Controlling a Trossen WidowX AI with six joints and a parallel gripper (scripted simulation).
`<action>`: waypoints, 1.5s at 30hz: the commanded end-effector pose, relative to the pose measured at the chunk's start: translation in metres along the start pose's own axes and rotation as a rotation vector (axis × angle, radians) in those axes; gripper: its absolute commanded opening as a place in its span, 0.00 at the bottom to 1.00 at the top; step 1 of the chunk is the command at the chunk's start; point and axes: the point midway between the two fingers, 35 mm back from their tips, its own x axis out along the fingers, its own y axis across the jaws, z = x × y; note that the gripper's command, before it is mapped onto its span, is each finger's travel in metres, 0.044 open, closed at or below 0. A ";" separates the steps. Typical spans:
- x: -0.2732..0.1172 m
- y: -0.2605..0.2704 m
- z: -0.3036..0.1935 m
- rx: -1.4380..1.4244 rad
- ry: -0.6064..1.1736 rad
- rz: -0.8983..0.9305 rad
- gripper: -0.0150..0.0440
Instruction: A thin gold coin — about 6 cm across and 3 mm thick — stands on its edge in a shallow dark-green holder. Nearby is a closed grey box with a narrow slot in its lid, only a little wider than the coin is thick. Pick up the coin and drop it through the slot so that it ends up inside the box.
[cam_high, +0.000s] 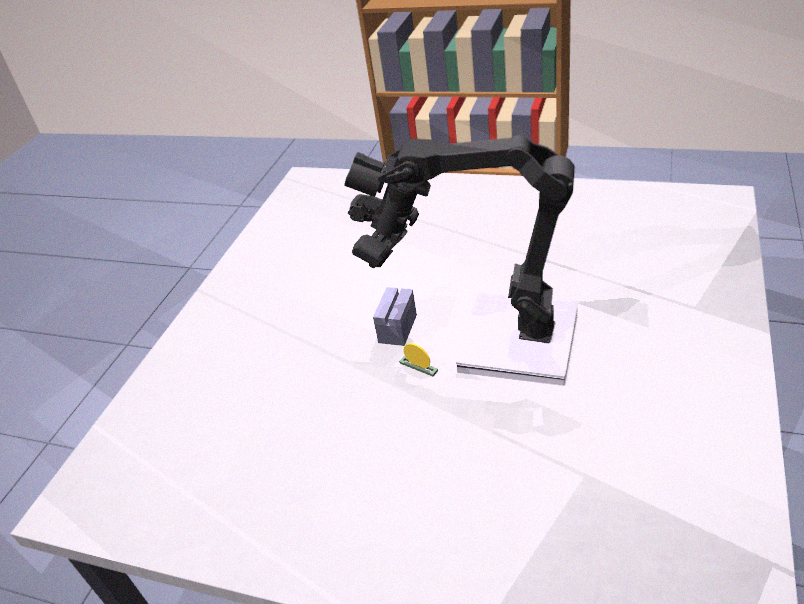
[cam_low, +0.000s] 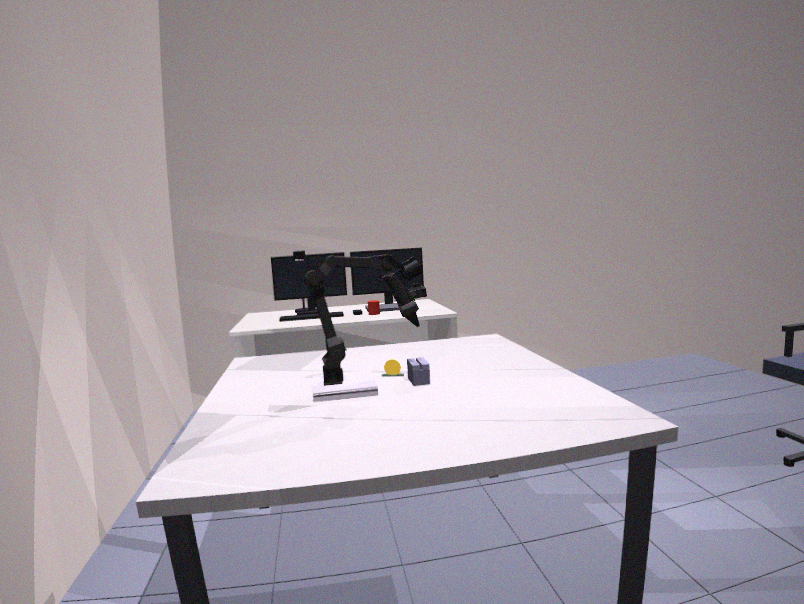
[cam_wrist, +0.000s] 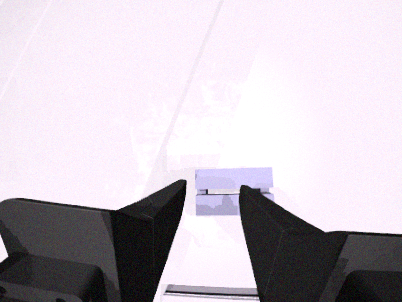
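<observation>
- Top view: thin gold disc-shaped coin (cam_high: 415, 355) stands upright on its edge in the shallow dark-green holder (cam_high: 419, 367), broad face toward the camera, its edge line and the holder's long axis running from upper left to lower right across the white table top (cam_high: 259, 422).
- Coin looks flat and round, plain yellow-gold, with only its lower rim seated in the holder.
- Closed grey box (cam_high: 394, 315) sits just beside the coin, up and to the left, apart from it; the narrow dark slot (cam_high: 396, 306) in its lid runs front to back in this view.
- Black parallel-jaw gripper (cam_high: 371, 250) hangs in the air well above the box, tilted downward, nothing between its fingers.
- Black arm's base stands on a pale flat plate (cam_high: 519, 360) to the right of the coin; a wooden bookshelf (cam_high: 464, 71) stands behind the table.
- Exterior view: coin (cam_low: 391, 367) shows as a full gold circle between arm base and box (cam_low: 418, 371); gripper (cam_low: 412, 319) sits high above the box.
- Wrist view: two dark fingers stand partly closed, a moderate gap between them, gripping nothing; box (cam_wrist: 233, 191) lies far below in that gap, slot running left to right. Coin is out of frame.
</observation>
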 end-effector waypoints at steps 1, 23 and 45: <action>0.022 0.036 -0.044 0.092 0.205 -0.007 0.53; 0.074 0.066 -0.124 0.189 0.420 -0.110 0.53; 0.105 0.066 -0.136 0.189 0.420 -0.110 0.53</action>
